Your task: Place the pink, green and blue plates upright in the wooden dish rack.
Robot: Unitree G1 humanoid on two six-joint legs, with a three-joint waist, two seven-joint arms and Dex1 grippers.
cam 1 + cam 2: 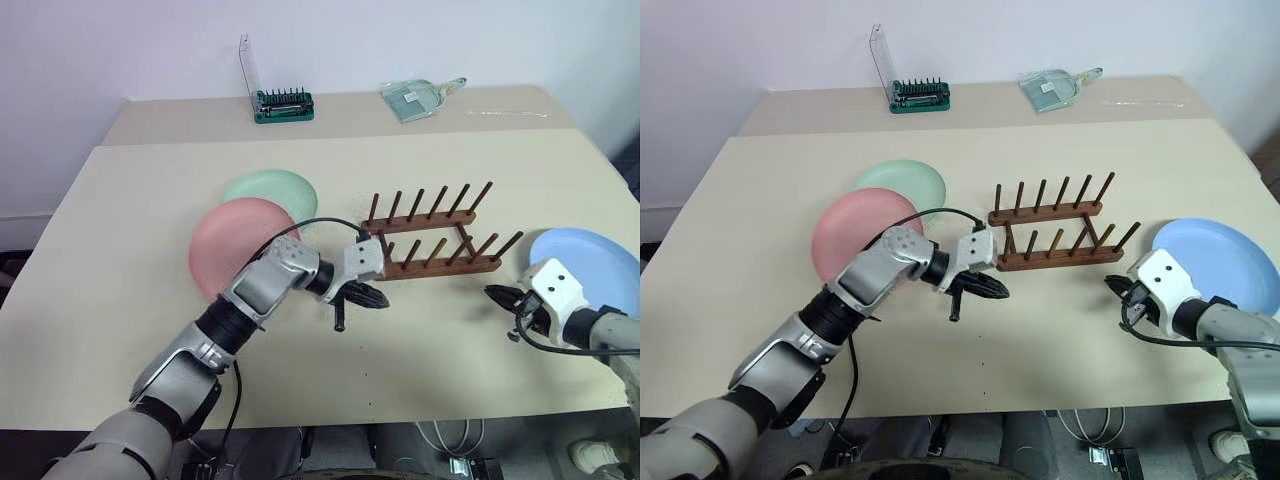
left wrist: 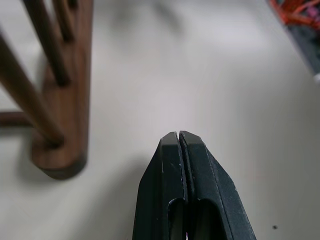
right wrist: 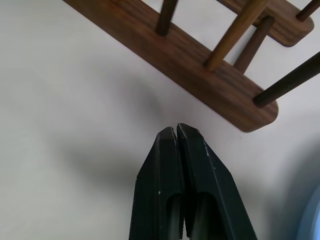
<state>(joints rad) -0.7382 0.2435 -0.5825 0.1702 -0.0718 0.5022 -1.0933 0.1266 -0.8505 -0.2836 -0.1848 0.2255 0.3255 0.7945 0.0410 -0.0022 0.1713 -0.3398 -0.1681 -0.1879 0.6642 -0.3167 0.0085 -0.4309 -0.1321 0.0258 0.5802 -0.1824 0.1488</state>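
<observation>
The wooden dish rack (image 1: 435, 236) stands empty in the middle of the table, its pegs upright. The pink plate (image 1: 232, 243) lies flat to its left, overlapping the green plate (image 1: 272, 190) behind it. The blue plate (image 1: 590, 268) lies flat at the right edge. My left gripper (image 1: 378, 298) is shut and empty, just above the table at the rack's near left end (image 2: 59, 150). My right gripper (image 1: 497, 294) is shut and empty too, near the rack's right end (image 3: 250, 112), with the blue plate just to its right.
A green screwdriver-bit set (image 1: 284, 105) with its clear lid up stands at the back of the table. A clear dustpan (image 1: 415, 98) lies to its right. The table's front edge (image 1: 330, 418) runs below both arms.
</observation>
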